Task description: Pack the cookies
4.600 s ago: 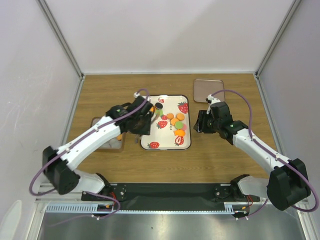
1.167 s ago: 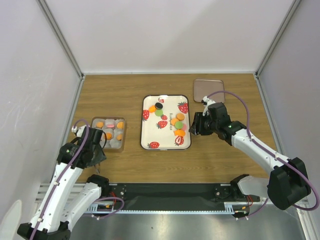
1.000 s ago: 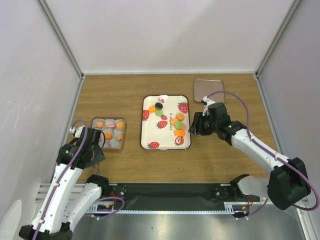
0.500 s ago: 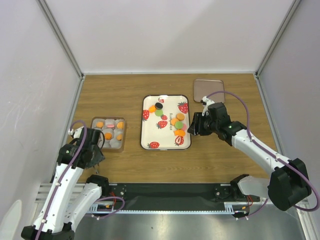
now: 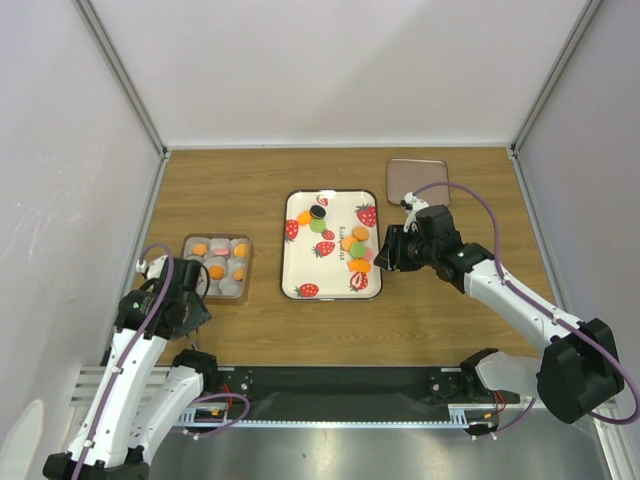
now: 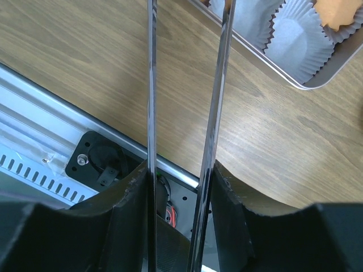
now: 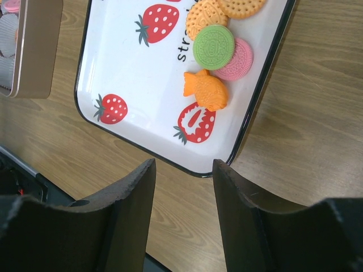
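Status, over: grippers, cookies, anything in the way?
Left gripper open, empty, near the box. Right gripper open above the tray edge. Cookies: some boxed, several on the tray. Nothing blocking.

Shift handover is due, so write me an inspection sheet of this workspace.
Surface: brown wooden table, no spills seen.
Job's things: flat round cookies, orange, green, pink and black, on the white strawberry-print tray; a few more in paper cups in the metal box at left.
Clutter: flat brown rectangular lid at the far right.
Grippers: left gripper open, empty, by the box; right gripper open, empty, at the tray's near right corner.
Cables: purple cable looping off each arm.
Surroundings: white walls, metal rail at the near edge.
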Robot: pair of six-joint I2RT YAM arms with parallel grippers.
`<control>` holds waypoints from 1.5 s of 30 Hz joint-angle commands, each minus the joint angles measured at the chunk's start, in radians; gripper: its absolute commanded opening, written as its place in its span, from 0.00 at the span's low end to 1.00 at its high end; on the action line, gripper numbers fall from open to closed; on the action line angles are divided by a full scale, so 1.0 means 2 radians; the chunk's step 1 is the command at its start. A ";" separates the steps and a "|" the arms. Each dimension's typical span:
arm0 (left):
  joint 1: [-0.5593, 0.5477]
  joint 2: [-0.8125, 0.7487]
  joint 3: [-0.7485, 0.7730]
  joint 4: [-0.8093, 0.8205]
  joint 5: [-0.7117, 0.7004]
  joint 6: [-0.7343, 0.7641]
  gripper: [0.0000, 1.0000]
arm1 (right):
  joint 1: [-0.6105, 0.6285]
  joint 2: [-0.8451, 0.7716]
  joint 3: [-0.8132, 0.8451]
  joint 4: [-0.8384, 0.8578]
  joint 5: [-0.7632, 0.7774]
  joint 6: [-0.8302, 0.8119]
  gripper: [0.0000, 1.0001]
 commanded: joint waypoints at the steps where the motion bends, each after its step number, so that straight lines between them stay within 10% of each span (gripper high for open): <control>1: 0.005 -0.005 0.001 -0.004 -0.016 -0.013 0.48 | 0.003 -0.012 0.012 0.014 -0.005 0.003 0.51; 17: -0.024 0.047 0.132 0.006 0.007 0.022 0.45 | 0.004 -0.007 0.013 0.013 0.017 0.001 0.51; 33: -0.340 0.326 0.251 0.180 -0.006 0.004 0.48 | -0.014 0.000 0.020 -0.008 0.089 -0.007 0.51; 45: -0.390 0.524 0.370 0.246 0.045 0.059 0.49 | -0.030 0.002 0.019 -0.013 0.108 -0.006 0.51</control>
